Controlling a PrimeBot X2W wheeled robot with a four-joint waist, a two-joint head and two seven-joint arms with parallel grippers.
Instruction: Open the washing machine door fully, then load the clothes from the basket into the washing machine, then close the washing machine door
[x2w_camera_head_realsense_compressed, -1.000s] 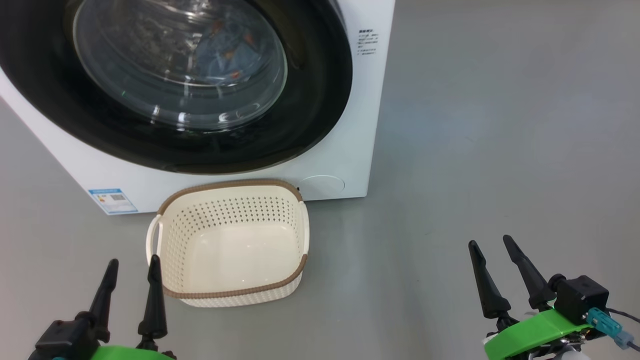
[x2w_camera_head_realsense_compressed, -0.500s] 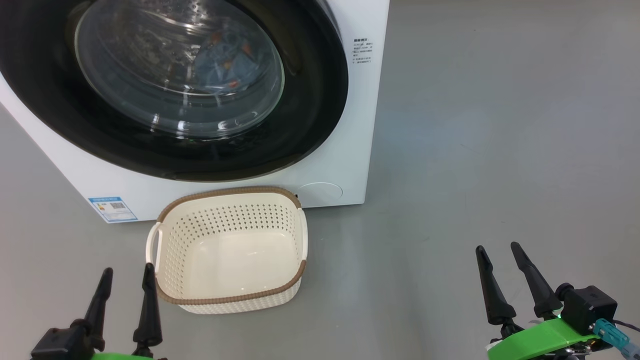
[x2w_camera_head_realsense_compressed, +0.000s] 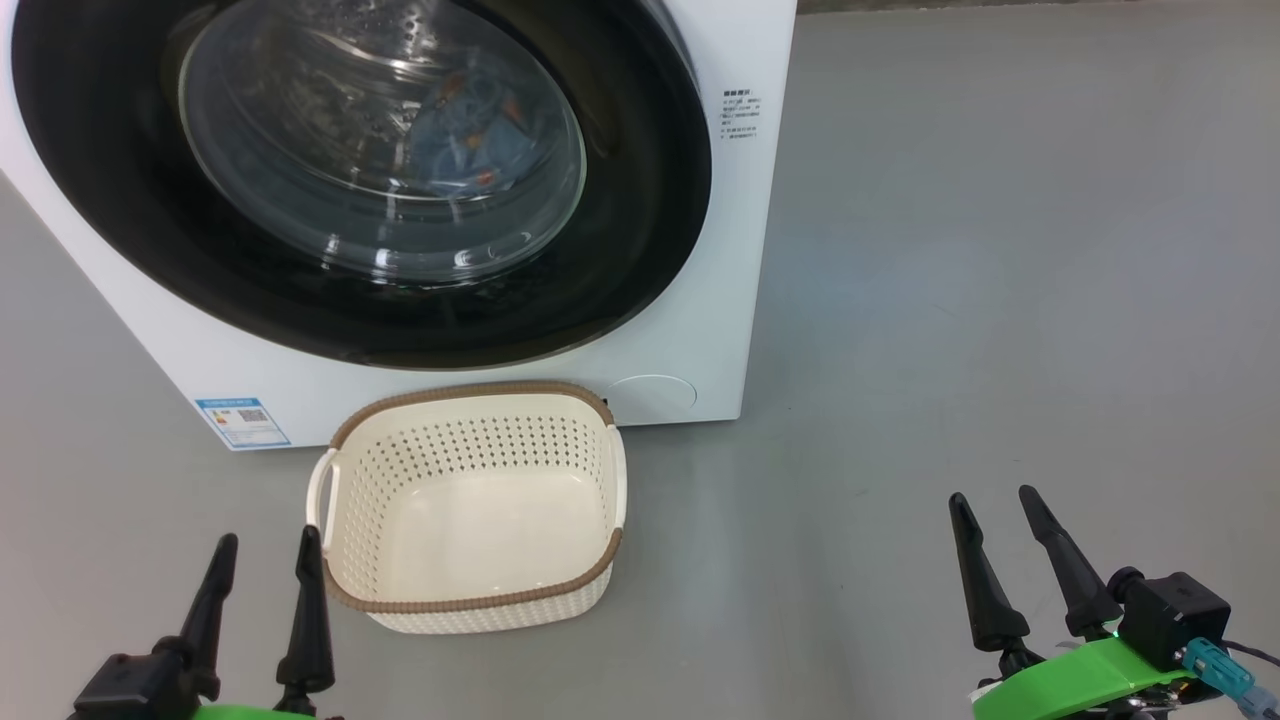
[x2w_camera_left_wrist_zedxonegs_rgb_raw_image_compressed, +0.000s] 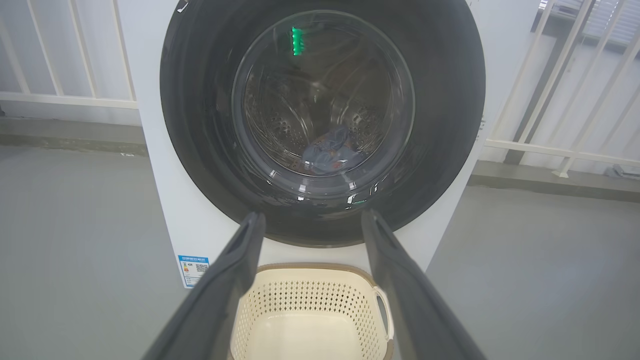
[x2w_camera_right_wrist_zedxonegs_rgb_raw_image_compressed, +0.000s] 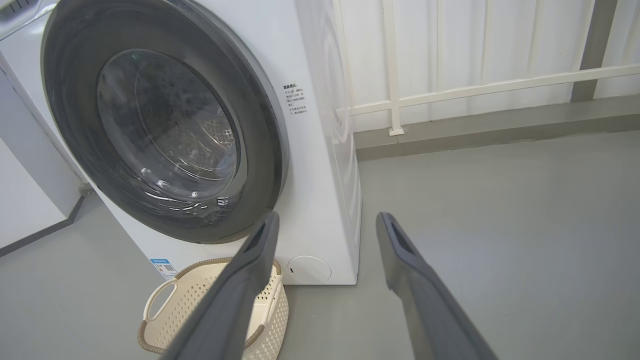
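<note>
Left wrist view: what is added by it to the head view?
— White railings are seen behind the big white boxy washing machine. Light blue printed clothes lie inside it, behind the shut round glossy black door.
— And the small cream perforated plastic basket?
— It is set on the grey floor against the machine, just beside the left gripper and well apart from the right gripper. Both are spread wide, with nothing held.
</note>
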